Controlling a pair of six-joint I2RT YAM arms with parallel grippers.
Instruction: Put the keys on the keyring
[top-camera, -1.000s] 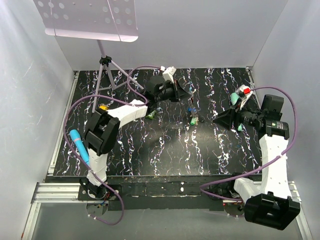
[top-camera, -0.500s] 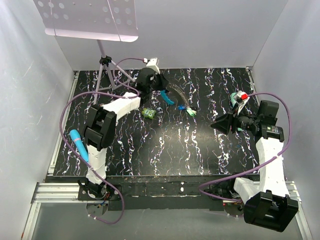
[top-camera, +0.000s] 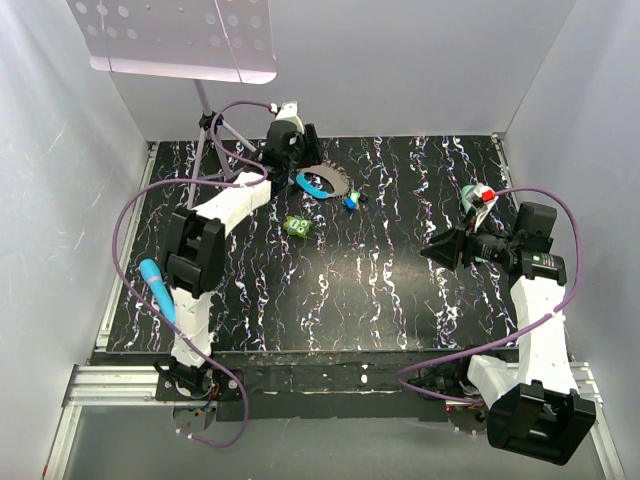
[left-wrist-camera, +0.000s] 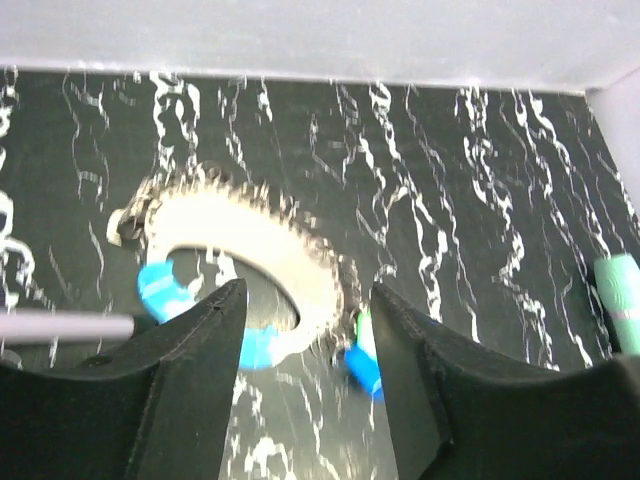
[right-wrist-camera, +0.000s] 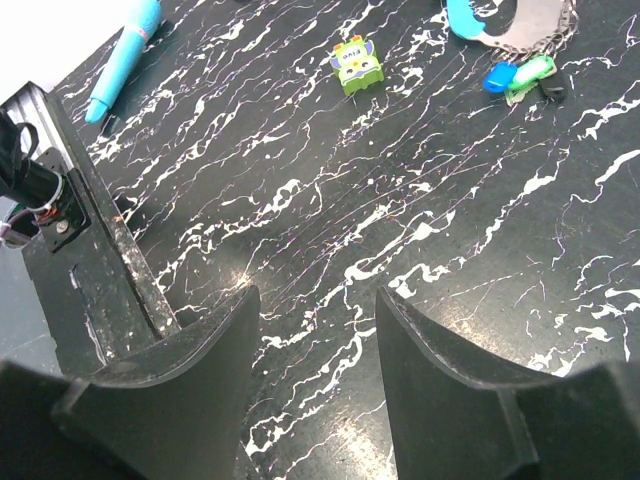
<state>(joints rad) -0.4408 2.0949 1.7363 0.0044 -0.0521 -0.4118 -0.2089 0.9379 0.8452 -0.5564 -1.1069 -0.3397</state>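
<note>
The keyring (top-camera: 325, 181), a loop of grey beaded chain with a blue curved clip (top-camera: 312, 187), lies on the black mat at the back. The keys (top-camera: 352, 201), one blue-headed and one green-headed, rest at its right end, touching the chain. My left gripper (top-camera: 300, 160) hovers just behind the ring, open and holding nothing. In the left wrist view the keyring (left-wrist-camera: 250, 235) and the keys (left-wrist-camera: 365, 362) are blurred between and beyond the left gripper (left-wrist-camera: 308, 300). My right gripper (top-camera: 428, 250) stands open over bare mat at the right. Its wrist view shows the right gripper (right-wrist-camera: 318, 300), the keyring (right-wrist-camera: 520, 22) and the keys (right-wrist-camera: 515, 75).
A bright green lumpy object (top-camera: 295, 227) sits in front of the ring. A teal marker (top-camera: 158, 290) lies at the mat's left edge. A tripod (top-camera: 212, 135) stands at the back left. A teal cylinder is at the right.
My left gripper carried the keyring back and to the left, then opened and let it go; it now lies on the mat. The right arm has barely moved.
</note>
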